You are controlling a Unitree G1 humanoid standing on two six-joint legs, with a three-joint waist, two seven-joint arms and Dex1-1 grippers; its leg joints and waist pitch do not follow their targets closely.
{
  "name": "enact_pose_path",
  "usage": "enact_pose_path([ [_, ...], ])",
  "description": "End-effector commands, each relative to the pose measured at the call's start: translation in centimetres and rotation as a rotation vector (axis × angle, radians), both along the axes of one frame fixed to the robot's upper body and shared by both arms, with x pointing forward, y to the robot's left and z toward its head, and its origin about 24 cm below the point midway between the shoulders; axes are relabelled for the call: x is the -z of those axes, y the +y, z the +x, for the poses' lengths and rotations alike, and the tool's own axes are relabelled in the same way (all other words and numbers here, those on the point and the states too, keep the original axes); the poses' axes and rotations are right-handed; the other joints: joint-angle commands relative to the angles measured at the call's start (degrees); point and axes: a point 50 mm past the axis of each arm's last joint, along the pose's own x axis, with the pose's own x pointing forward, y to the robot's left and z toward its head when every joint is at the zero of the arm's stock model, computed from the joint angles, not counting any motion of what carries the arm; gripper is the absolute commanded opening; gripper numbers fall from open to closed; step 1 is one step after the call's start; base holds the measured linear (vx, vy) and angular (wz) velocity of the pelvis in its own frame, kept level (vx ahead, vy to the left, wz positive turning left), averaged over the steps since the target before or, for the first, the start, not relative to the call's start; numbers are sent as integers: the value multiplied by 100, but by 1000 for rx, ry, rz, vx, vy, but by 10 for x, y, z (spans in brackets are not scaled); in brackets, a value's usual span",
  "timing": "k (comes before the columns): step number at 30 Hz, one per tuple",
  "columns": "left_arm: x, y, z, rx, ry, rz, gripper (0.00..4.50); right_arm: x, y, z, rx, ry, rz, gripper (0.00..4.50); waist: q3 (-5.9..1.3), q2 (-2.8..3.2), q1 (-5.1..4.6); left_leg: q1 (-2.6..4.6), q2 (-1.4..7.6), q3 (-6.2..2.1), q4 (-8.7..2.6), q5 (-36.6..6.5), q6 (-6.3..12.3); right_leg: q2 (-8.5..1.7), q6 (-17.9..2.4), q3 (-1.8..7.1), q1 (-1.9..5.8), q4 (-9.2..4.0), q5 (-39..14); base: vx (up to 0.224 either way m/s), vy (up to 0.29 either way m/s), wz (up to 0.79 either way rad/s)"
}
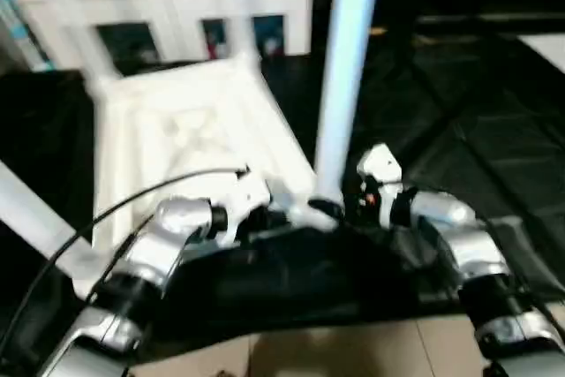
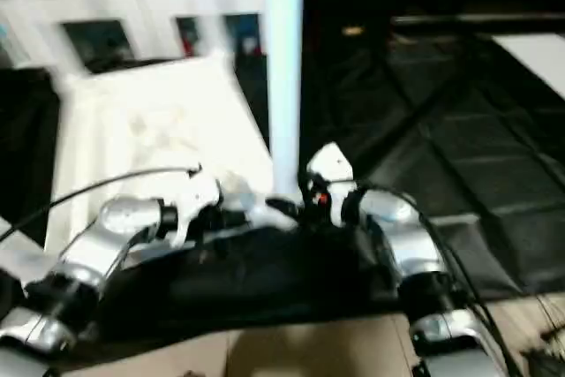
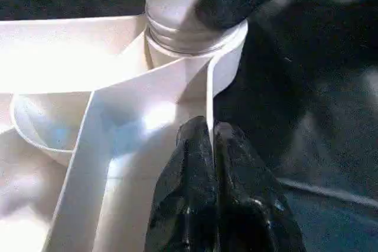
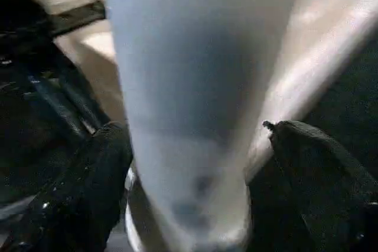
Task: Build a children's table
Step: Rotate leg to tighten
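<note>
A small white plastic children's table top point(image 1: 190, 143) is being shown lying upside down on a black-cloth-draped table point(image 1: 494, 130), its ribbed underside facing up. A long tapered white tube leg point(image 1: 344, 77) is being shown standing upright in the round corner socket point(image 3: 195, 42) nearest the robot, its long axis running almost straight up from the table top. The leg is being flanked by the right gripper point(image 4: 195, 187), whose two black fingers point(image 4: 77, 193) are being held spread apart on either side of the tube's base, with a gap showing on at least one side, so the leg does not look pinched. The left gripper point(image 3: 209, 146) is being kept pressed together on the thin white rim wall of the table top point(image 3: 208, 95) just beside that socket. The leg lies directly ahead of the right gripper and rises between its fingers, so the right arm is judged nearer for any further seating or turning of the leg. Behind, a white cabinet with glass doors point(image 1: 177, 6) is being shown
</note>
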Motion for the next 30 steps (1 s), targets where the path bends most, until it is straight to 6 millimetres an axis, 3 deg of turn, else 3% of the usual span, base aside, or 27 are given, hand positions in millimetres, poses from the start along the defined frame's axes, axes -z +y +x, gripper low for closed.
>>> enact_pose_path([
  [1,0,-5,-5,45,21,-20,0,6,1,-7,-72,8,-47,398,-358,-82,-7,68,277,-100,-415,-1195,462,-270,-1446,188,236,-370,-872,0,0,0],
  [4,1,-4,-4,37,12,-5,0,9,1,-6,-69,5,-61,398,-369,-100,22,59,256,-96,-394,-1032,479,-274,-1474,188,249,-349,-647,0,0,0],
  [11,0,-4,-4,26,10,6,0,7,-1,-2,-41,5,-38,398,-361,-88,19,60,252,-104,-398,-1088,444,-271,-1437,183,257,-364,-810,0,0,0],
  [12,0,-4,-4,26,11,6,0,7,-1,-2,-39,6,-33,374,-362,-83,20,60,253,-104,-396,-1077,449,-273,-1441,183,257,-361,-779,0,0,0],
  [15,1,-3,-4,25,14,7,0,8,-3,-3,-42,11,-29,365,-363,-78,21,58,250,-103,-392,-1064,467,-269,-1458,180,261,-359,-725,0,0,0],
  [22,2,-3,-6,35,25,9,0,11,-3,-6,-40,31,2,290,-376,-64,27,51,248,-106,-380,-1010,486,-265,-1511,172,274,-340,-581,0,0,0],
  [30,4,-1,-8,37,35,21,0,16,0,-8,-48,44,-2,270,-377,-62,22,62,251,-105,-382,-1048,470,-261,-1529,166,272,-341,-584,0,0,0],
])
